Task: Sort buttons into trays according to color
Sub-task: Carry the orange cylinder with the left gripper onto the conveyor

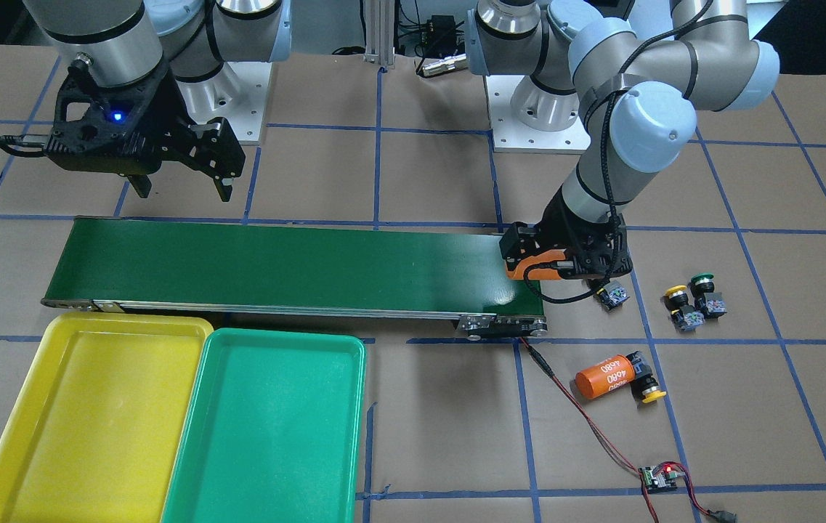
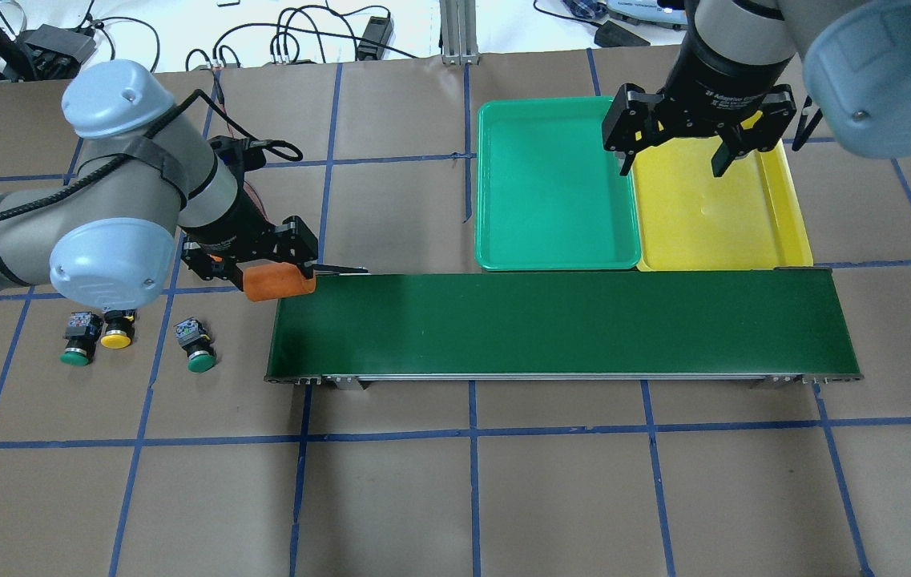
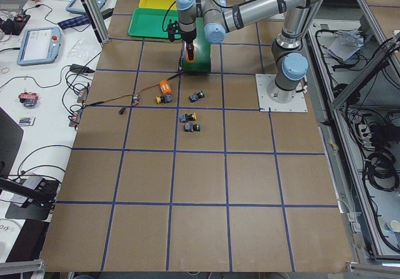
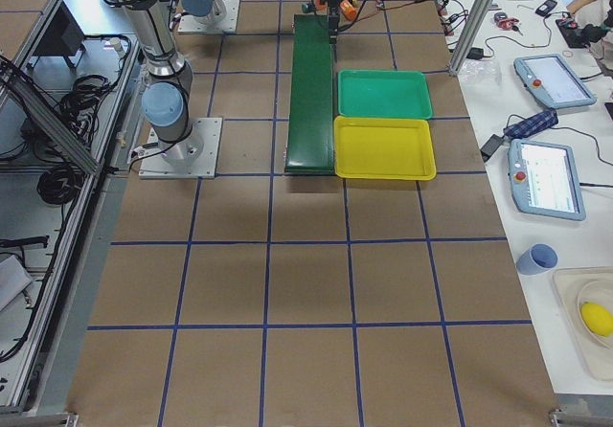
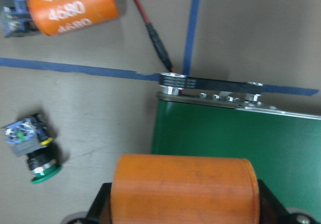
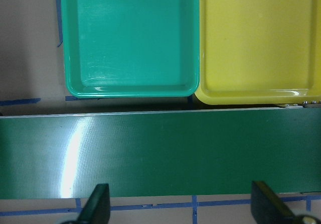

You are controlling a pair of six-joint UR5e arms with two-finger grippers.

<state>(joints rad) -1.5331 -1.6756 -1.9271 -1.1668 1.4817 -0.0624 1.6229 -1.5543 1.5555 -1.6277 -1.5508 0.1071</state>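
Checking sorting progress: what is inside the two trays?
Green tray and yellow tray show bare floors, nothing inside. Overhead, the right gripper hides a yellow corner; the side view shows it bare too.

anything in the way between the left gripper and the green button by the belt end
Nothing on the table lies between the left gripper and the green button. But the gripper is shut on an orange cylinder, so it is not free to take the button.

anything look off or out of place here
The left gripper is shut on an orange cylinder at the conveyor belt's end, not a button. A second cylinder, marked 4680, lies right beside a yellow button.
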